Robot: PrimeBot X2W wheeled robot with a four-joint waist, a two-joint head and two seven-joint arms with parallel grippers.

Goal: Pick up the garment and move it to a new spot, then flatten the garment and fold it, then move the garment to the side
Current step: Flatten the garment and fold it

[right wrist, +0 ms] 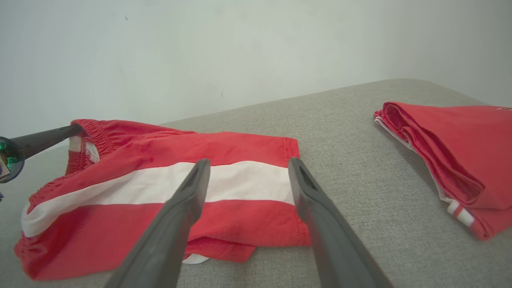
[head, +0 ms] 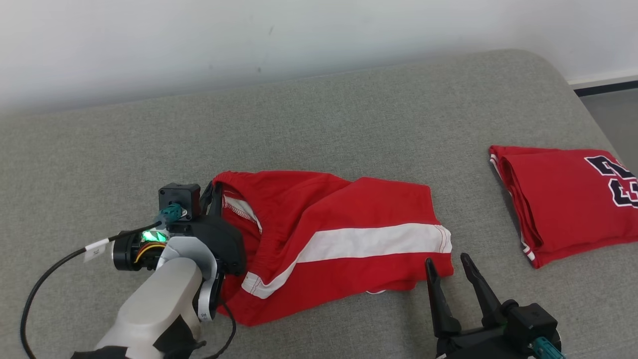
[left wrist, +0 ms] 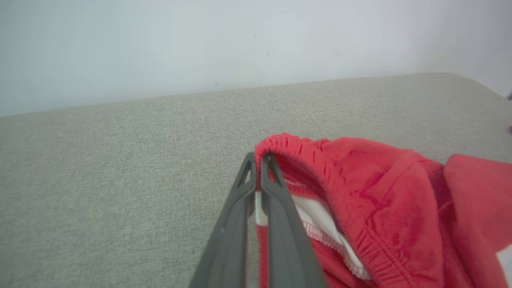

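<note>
Upholstery of grey woven cloth covers the wide bed (head: 349, 124) before me, its far edge against a plain pale wall (head: 249, 35) and its far right corner rounded.

The garment, a pair of red knit shorts with a broad white stripe (head: 349, 199), lies towards the near edge of the bed, about midway across. It is rumpled rather than flat: the gathered elastic waistband (left wrist: 296, 146) stands up at its left end, open enough to show a white lining, and the leg hem points to the right.

A folded red jersey with dark numerals (head: 558, 199) rests well apart from the shorts, close to the right edge of the bed, its stacked folds turned towards the shorts.

My left pincer (left wrist: 258, 158) is at the left end of the shorts. Its two dark fingers are pressed together on the waistband, pinching the red rim and a strip of the white lining between them.

My right pincer (head: 447, 258) is spread wide, holding nothing. It sits near the front edge of the bed, its tips just beside the hem at the right end of the shorts; I cannot tell whether they touch the cloth.
</note>
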